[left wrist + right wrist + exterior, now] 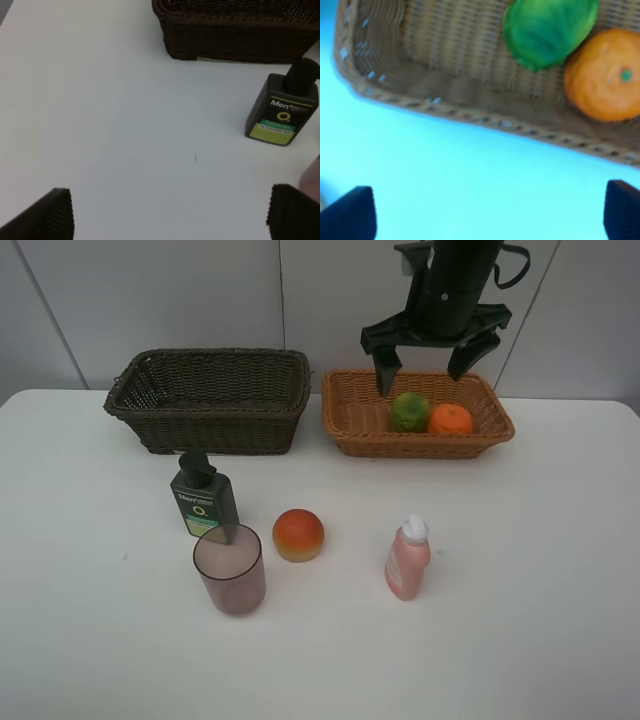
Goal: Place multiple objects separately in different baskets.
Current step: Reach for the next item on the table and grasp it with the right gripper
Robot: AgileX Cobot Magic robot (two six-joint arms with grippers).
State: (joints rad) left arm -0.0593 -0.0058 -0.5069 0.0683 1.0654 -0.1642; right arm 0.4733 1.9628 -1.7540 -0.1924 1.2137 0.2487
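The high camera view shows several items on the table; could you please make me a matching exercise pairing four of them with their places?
Things:
1. tangerine
2. pump bottle
3. cup
4. pink bottle

Places:
A. standing to the right of the red-orange fruit
B. inside the light basket
C. just in front of the dark basket
D. directly in front of the pump bottle

Pairs: 1-B, 2-C, 3-D, 4-A.

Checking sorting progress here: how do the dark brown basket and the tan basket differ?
The dark brown basket is deeper; the tan basket is shallower. The tan basket holds a green fruit and a tangerine; the dark brown basket shows nothing inside. Both are rectangular woven wicker, side by side.
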